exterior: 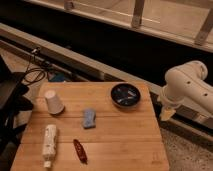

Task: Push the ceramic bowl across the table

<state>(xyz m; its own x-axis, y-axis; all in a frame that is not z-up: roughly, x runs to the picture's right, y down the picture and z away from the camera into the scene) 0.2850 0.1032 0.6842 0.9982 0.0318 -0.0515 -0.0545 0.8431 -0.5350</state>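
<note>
Off the worktop's [125, 146] 3 o'clock edge, the pincer [167, 113] hangs at the end of the white arm [186, 82], clear of the wood. Spread or pressed together? I cannot tell from this angle. From it, the ceramic bowl [125, 95] sits near, at about 10 o'clock, up in the worktop's 1 o'clock corner, untouched. So the push hasn't begun, and here's the danger: that bowl is close to the far edge, and a glossy round rim gives a contact nothing to bite. Strike it off-centre and it could spin away, or slide toward 12 o'clock and off the back. Come in too high and the pincer may ride over the rim and tip it. Push toward 8 o'clock and the blue sponge [89, 118] lies right in the lane; beyond it, out at 9 o'clock, the upturned paper cup [53, 102] could get bowled over.
</note>
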